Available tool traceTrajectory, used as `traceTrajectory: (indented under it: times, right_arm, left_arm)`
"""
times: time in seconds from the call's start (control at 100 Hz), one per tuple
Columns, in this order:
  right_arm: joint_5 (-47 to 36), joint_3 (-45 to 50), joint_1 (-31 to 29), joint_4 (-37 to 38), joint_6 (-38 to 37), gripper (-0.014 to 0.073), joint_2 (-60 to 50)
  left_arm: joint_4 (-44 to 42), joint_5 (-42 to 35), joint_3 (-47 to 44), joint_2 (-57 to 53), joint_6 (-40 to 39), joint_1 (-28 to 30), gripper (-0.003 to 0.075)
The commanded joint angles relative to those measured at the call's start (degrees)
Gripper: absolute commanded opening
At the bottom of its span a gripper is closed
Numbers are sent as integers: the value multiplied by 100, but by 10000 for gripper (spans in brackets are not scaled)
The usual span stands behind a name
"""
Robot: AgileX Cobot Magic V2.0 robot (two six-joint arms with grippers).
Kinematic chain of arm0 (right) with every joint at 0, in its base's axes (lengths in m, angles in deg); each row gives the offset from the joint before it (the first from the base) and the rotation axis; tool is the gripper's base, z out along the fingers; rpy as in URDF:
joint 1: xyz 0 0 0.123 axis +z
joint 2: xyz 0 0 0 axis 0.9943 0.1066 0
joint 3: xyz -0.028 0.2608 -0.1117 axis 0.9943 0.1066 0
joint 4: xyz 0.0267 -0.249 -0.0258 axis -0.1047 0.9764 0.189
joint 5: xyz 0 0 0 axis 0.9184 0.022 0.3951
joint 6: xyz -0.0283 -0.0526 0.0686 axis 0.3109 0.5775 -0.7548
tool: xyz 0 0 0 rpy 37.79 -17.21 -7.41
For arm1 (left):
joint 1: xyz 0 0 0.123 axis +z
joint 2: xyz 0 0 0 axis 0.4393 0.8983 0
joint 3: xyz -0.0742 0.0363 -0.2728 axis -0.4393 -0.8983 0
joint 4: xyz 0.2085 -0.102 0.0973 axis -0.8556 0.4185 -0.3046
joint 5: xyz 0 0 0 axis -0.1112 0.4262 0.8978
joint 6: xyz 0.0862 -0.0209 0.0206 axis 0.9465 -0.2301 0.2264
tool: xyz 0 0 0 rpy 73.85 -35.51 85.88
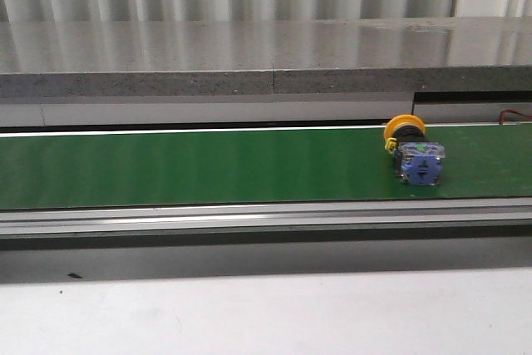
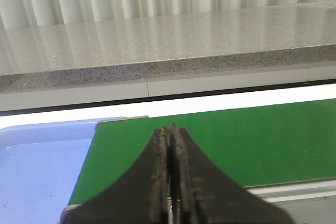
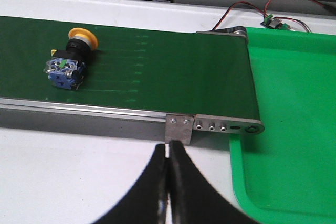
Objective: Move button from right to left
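Button [image 1: 415, 151] is seen lying on its side on the green conveyor belt [image 1: 208, 168], toward the belt's right end in the front view. Its round yellow cap [image 1: 402, 127] is turned away from the robot, a black collar sits behind the cap, and the translucent bluish-grey contact block [image 1: 421, 164], with small green bits on it, faces the robot.

In the right wrist view the button [image 3: 70, 61] is found ahead of the right gripper [image 3: 168, 153] and off to one side, well apart from it and untouched. The right gripper's 2 fingers are pressed together with nothing between them, held near the belt's metal side rail [image 3: 105, 111]. A green tray [image 3: 286, 108] is seen just past the belt's end.

The left gripper [image 2: 169, 129] is likewise closed on nothing, its fingertips held in front of the belt's other end, beside a blue tray [image 2: 42, 166].
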Motion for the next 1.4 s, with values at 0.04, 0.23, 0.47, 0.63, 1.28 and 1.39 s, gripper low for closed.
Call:
traceTrajectory:
  times: [0.04, 0.23, 0.47, 0.63, 1.28, 1.39]
  right_arm:
    - [-443, -132, 20, 3, 35, -68, 28]
    - [-443, -132, 20, 3, 35, -68, 28]
    - [-443, -132, 20, 3, 35, -68, 28]
    - [-443, -132, 20, 3, 35, -68, 28]
    - [-443, -132, 20, 3, 35, -68, 28]
    - [-443, -132, 20, 3, 35, -68, 28]
  left_arm:
    - [0, -456, -215, -180, -65, 19, -20]
    - [0, -442, -215, -180, -65, 19, -20]
    - [80, 232, 283, -149, -65, 19, -20]
    - [379, 675, 926, 310, -65, 7, -20]
    - [441, 2149, 3029, 3864, -65, 7, 52]
    - [441, 2051, 3285, 4277, -65, 7, 302]
